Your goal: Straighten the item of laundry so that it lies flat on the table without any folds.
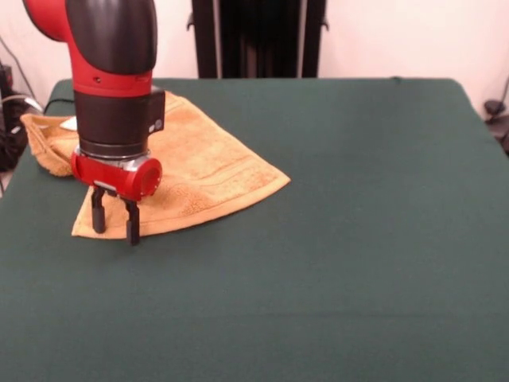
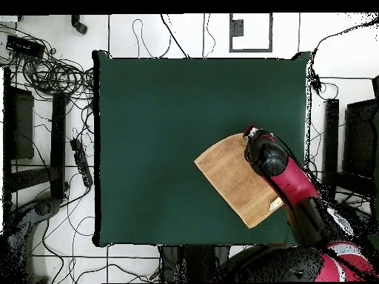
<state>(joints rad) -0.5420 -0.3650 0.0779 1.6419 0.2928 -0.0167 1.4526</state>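
Gripper [image 1: 115, 217] w/ fingers apart, holding nothing, over the towel's [image 1: 203, 171] near corner. Towel sits at the table [image 1: 334, 263] edge by the robot, that end bunched. Imo: pinch one layer only, drag slowly outward, keep low.

The towel [image 1: 199, 171] is showing an orange-tan terry, with woven bands running in a slightly deeper tan along its near edge; a sliver of white is peeking out at its far left side; the table [image 1: 358, 239] is wearing a plain dark green cloth, no pattern at all; the arm [image 1: 111, 72] is glowing red against black sections; the gripper [image 1: 115, 219] is showing black fingers under a red collar.
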